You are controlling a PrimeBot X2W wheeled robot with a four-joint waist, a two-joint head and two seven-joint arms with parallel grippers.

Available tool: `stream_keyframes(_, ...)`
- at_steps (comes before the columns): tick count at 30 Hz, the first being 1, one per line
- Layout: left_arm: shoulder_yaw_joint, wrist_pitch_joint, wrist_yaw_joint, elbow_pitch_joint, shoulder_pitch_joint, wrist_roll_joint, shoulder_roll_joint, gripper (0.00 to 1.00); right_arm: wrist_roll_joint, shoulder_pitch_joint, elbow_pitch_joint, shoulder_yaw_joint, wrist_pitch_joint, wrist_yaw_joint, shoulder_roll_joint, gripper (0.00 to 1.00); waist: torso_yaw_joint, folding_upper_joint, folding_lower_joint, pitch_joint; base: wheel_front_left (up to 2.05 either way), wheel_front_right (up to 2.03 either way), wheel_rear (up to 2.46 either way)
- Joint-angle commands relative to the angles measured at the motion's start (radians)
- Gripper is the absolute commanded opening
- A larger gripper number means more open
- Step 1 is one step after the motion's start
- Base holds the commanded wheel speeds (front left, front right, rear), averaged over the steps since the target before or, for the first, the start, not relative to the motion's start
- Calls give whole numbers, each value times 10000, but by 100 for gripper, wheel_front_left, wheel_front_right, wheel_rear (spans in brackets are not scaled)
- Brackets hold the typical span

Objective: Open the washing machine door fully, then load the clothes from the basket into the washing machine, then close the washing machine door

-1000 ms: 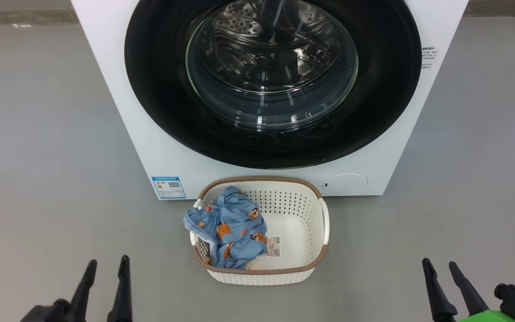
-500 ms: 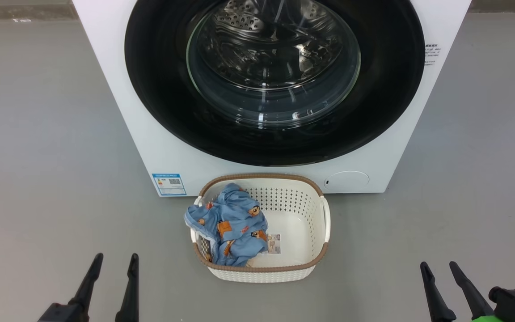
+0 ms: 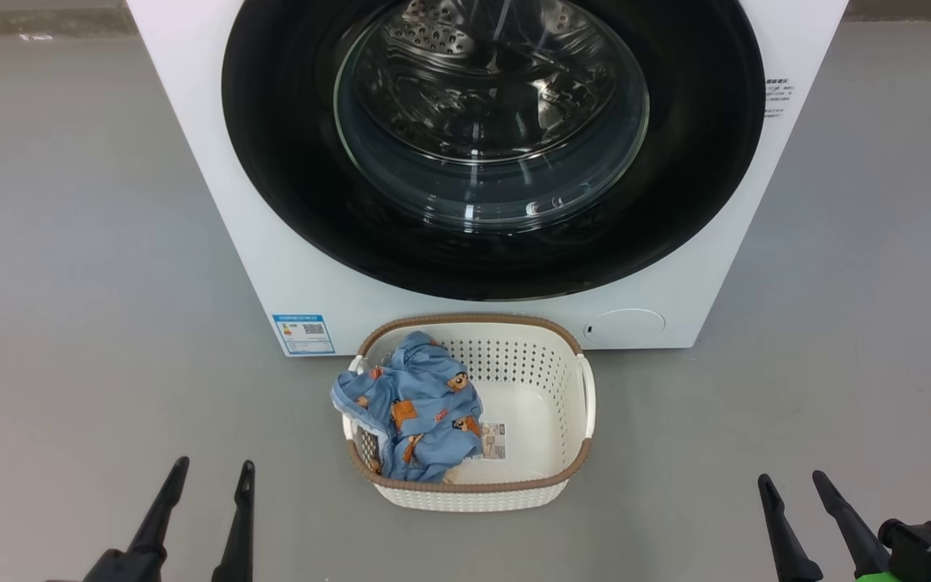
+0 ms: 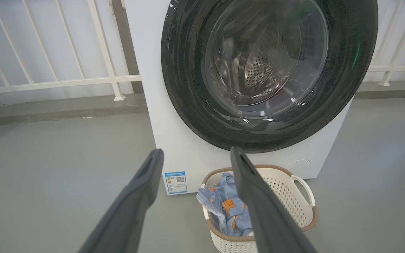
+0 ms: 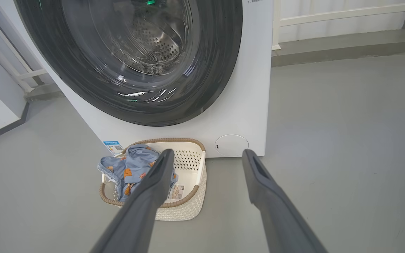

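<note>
Smooth grey floor (image 3: 69, 242), white washer (image 3: 336, 291), glossy round door (image 3: 288, 162) shut. Perforated basket (image 3: 473, 497), rumpled clothes (image 3: 417, 404). Wide apart, empty: left gripper (image 3: 215, 462), right gripper (image 3: 791, 477).

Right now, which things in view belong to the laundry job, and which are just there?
Job: door, shut; washer; basket, on the floor before the washer; clothes, in its left half.
Just there: paper label in the basket; blue sticker and round flap on the washer's front; white railing behind.
</note>
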Motion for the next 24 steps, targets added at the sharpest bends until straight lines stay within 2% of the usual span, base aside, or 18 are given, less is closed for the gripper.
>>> stream_keyframes(1, 378, -124, -31, -191, -37, -5, 196, 100, -104, -15, -240, 163, -122, 16, -151, 100, -20, 0, -1, -29, 0, 0, 0)
stream_keyframes(13, 575, -124, -20, -14, -2, 403, 145, 100, -95, 44, -232, 123, -122, 16, -132, 100, -57, 0, -1, -157, 9, 9, -18)
stream_keyframes(24, 628, -124, -25, 14, -7, 419, 97, 100, -106, 60, -256, 145, -122, 16, -123, 100, -58, 0, -1, -110, 85, 85, -169)
